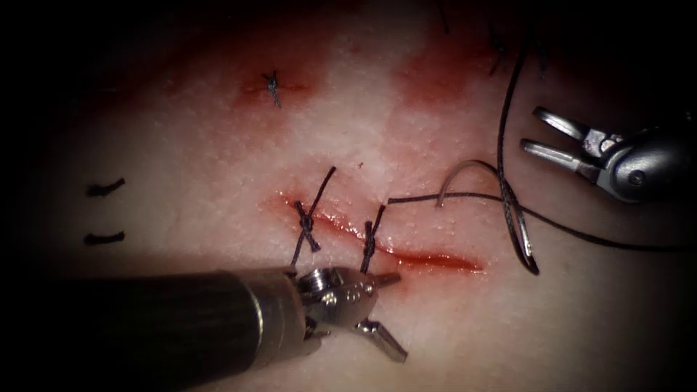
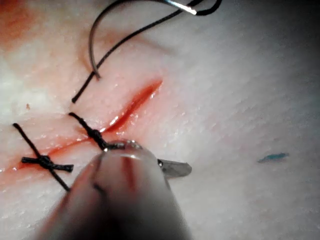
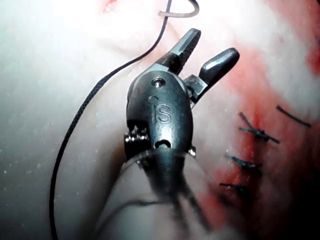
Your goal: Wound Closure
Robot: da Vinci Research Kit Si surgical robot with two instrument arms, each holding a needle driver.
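Observation:
The cut (image 1: 435,260) runs slantwise across the tissue (image 1: 218,181), with two knotted stitches (image 1: 306,229) (image 1: 369,243) over its left part and its right end gaping red. The curved needle (image 1: 472,165) lies loose on the tissue right of the cut, held by neither tool, its pale end (image 2: 97,75) resting on the surface. Dark thread (image 1: 581,236) trails from it to the right. My left tool (image 1: 396,312) stands open and empty just below the second stitch. My right tool (image 1: 534,131) hovers open and empty to the upper right of the needle, jaws (image 3: 214,42) spread near the needle (image 3: 177,15).
An older stitch (image 1: 272,87) sits at the upper left and two short thread marks (image 1: 105,187) (image 1: 104,237) lie far left. Red fluid (image 1: 435,76) stains the tissue above the cut. Several older stitches (image 3: 257,132) lie beside the right tool. A small blue mark (image 2: 272,157) lies on the tissue.

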